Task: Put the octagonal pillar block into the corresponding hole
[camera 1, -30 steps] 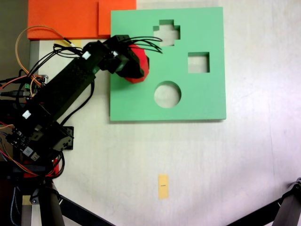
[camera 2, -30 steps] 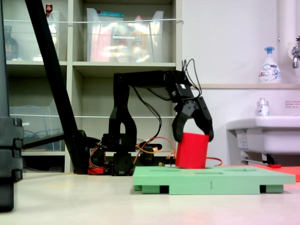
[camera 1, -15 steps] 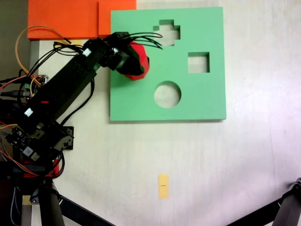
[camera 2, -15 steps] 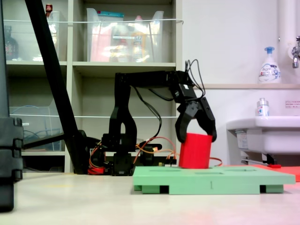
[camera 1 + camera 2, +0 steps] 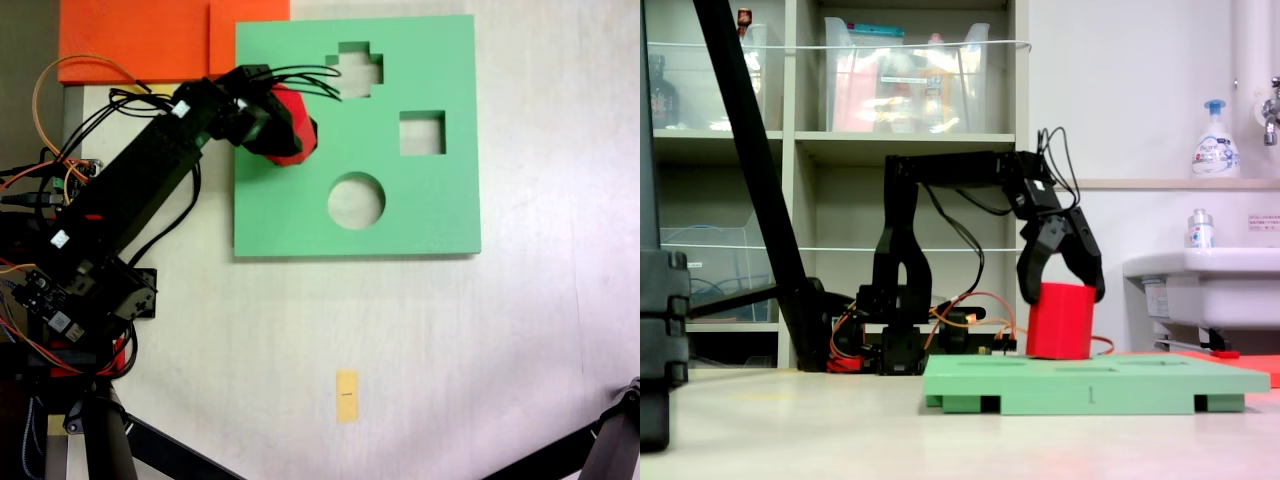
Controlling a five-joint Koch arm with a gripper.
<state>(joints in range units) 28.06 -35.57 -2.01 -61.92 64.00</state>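
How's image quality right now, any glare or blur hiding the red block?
From above, the table is washed out bright, and the gripper covers most of the octagonal pillar block. From the side, the block is sharp and evenly lit, with slight softness in the foreground.

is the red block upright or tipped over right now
Upright. In the side fixed view the octagonal pillar block stands with vertical sides and a level top on the green foam board, the gripper straddling its top.
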